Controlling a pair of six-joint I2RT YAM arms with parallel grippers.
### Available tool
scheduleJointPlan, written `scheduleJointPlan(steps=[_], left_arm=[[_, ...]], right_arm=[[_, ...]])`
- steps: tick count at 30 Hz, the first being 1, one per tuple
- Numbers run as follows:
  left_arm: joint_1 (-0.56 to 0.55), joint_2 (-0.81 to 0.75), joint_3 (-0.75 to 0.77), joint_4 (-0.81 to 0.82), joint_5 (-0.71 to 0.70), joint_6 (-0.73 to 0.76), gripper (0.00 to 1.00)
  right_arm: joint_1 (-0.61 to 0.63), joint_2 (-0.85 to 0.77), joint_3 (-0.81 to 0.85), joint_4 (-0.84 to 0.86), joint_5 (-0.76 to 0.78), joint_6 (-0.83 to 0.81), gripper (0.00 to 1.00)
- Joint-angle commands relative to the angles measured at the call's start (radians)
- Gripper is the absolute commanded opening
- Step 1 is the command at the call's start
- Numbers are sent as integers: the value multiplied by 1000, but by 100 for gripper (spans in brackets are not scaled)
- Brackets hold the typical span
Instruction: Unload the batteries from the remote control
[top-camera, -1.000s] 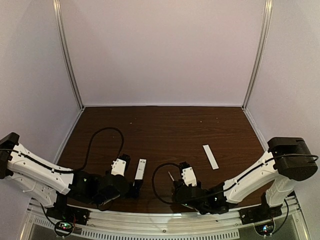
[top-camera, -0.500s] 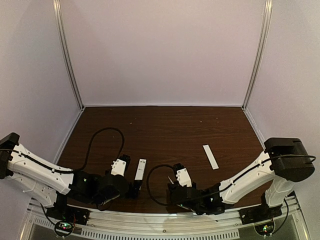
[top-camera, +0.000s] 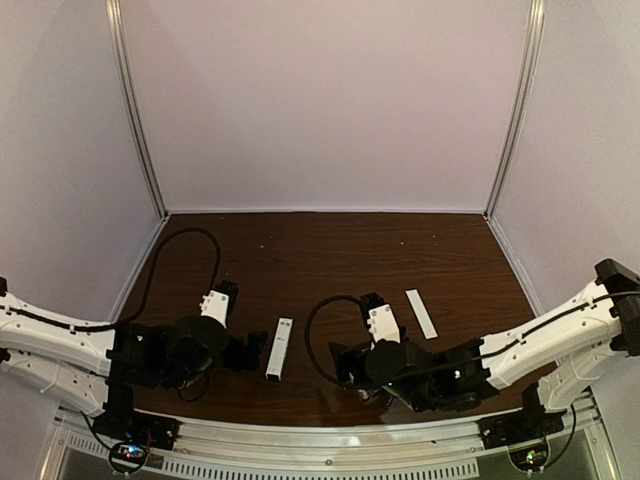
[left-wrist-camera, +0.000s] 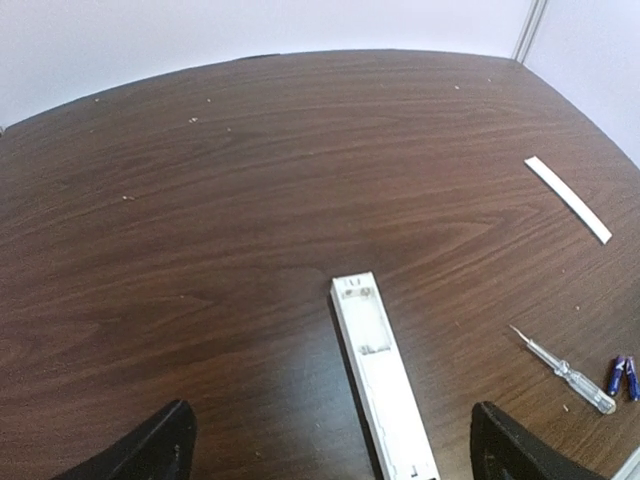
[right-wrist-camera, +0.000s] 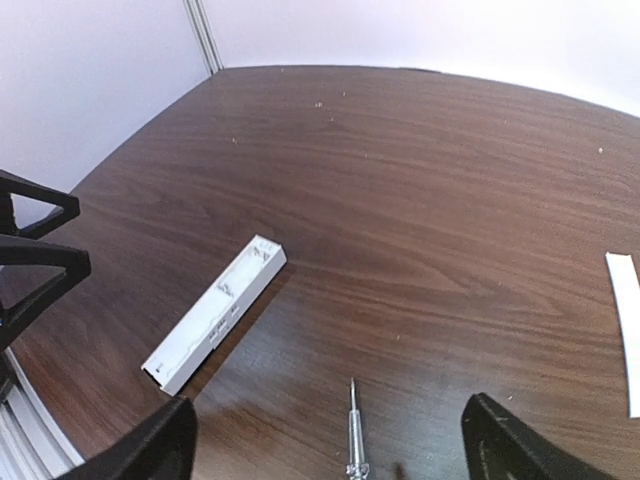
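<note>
The white remote control (left-wrist-camera: 385, 375) lies flat on the dark table, its battery recess (left-wrist-camera: 360, 315) facing up and empty. Two bluish-purple batteries (left-wrist-camera: 622, 377) lie side by side on the table at the far right, just past the screwdriver (left-wrist-camera: 562, 370). My left gripper (left-wrist-camera: 335, 452) hangs open to the left of the remote, touching nothing. My right gripper (right-wrist-camera: 330, 450) is open too, over the screwdriver (right-wrist-camera: 353, 435), with the remote (right-wrist-camera: 215, 312) off to its left. In the top view the remote (top-camera: 278, 347) lies between the left gripper (top-camera: 245, 352) and the right gripper (top-camera: 345, 362); the batteries are hidden there.
A thin white cover strip (top-camera: 421, 313) lies at the right of the table, also seen as the strip (left-wrist-camera: 568, 198) in the left wrist view. The booth walls (top-camera: 320, 100) close off the back and sides. The metal rail (top-camera: 330, 440) runs along the near edge.
The right gripper has opened wide and lifted back from the table. The left arm has drawn away to the left, off the remote's near end. The remote lies free.
</note>
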Motion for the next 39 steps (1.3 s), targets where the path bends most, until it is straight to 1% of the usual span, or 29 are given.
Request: scheduleJointPlan(steps=[1, 5, 10, 14, 19, 21, 24, 28, 33, 36, 39], left_arm=[[93, -88, 7, 3, 48, 125, 97], [170, -120, 42, -29, 84, 165, 97], [283, -85, 144, -86, 171, 181, 97], [354, -34, 229, -140, 161, 187, 97], [433, 29, 295, -135, 134, 270, 97], [492, 46, 299, -107, 128, 312, 97], [598, 51, 270, -28, 179, 371, 97], [719, 26, 182, 134, 217, 463, 97], [859, 7, 78, 310, 238, 566, 97], [917, 8, 3, 436, 241, 603, 97], [1003, 8, -58, 516, 285, 616, 97]], right_arm=[[-47, -128, -2, -89, 66, -97, 99], [-109, -225, -10, -126, 37, -165, 100], [-250, -317, 12, -198, -92, -216, 100], [-365, -385, 28, -238, -112, -253, 100], [-506, -433, 55, -270, -166, -320, 100], [-566, -431, 61, -266, -204, -360, 100], [-655, -420, 44, -234, -238, -419, 100], [-782, -395, 12, -209, -268, -438, 100], [-900, -388, -75, -94, -261, -520, 100], [-989, -379, -113, -56, -252, -540, 100], [-1078, -362, -151, -4, -307, -577, 100]])
